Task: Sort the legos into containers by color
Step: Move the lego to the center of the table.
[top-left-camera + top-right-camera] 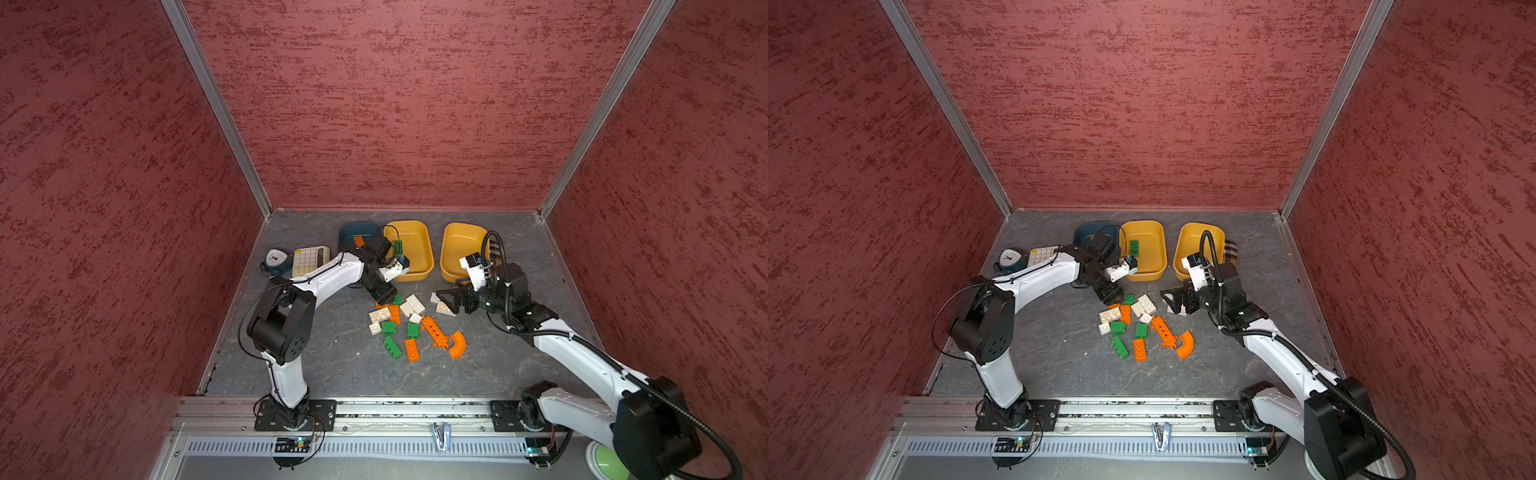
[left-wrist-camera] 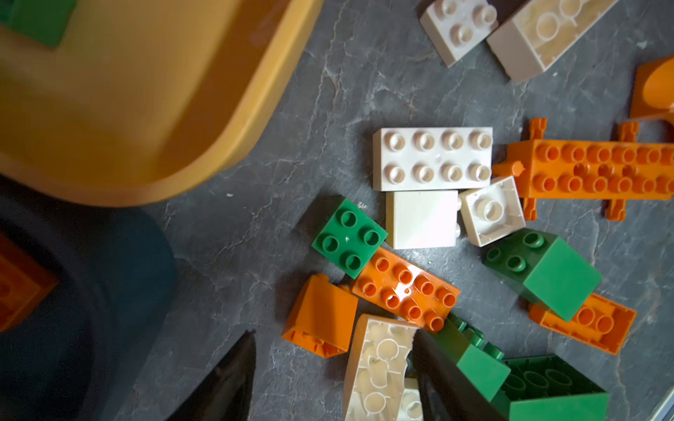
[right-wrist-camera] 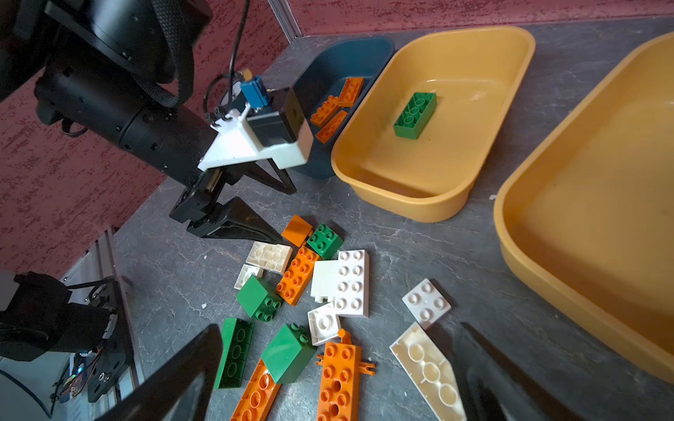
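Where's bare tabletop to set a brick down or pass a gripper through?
Widest bare patch: between the brick pile and the front rail. More left of the pile, beside the left arm. Between the yellow tubs, only a narrow strip. Crowded: the pile, left gripper and right gripper at it, and the back-left clock, calculator and teal tub.

Soft, even light, faint shadows; walls' edges run straight in both top views; glare spots an orange brick (image 2: 403,289).
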{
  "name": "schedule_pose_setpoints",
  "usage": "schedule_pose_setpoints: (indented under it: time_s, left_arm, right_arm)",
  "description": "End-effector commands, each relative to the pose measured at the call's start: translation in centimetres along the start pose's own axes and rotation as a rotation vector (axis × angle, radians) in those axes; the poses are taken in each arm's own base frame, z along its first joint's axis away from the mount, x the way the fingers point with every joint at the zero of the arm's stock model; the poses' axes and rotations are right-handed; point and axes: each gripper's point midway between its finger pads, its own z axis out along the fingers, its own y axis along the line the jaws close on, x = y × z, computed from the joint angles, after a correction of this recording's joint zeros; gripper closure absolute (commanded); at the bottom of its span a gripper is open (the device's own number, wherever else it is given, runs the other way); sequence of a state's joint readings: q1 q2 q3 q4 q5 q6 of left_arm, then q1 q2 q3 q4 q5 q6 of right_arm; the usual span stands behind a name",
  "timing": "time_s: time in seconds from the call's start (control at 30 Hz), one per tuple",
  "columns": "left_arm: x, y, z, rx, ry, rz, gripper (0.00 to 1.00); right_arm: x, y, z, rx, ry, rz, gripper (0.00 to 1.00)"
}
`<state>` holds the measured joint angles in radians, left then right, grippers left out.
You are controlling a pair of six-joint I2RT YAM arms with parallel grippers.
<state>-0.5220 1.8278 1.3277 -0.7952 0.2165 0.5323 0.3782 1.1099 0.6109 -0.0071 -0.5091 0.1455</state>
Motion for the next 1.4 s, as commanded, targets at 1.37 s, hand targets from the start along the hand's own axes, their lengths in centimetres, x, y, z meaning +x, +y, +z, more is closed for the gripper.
schedule_pose_setpoints:
  time_s: [1.37]
  left_arm:
    - [2.4,2.7,3.6,-0.001,0.194,0.019,0.46]
  right_arm:
    - [0.8,-0.2,0.0,0.013,0.013,-0.013,0.01]
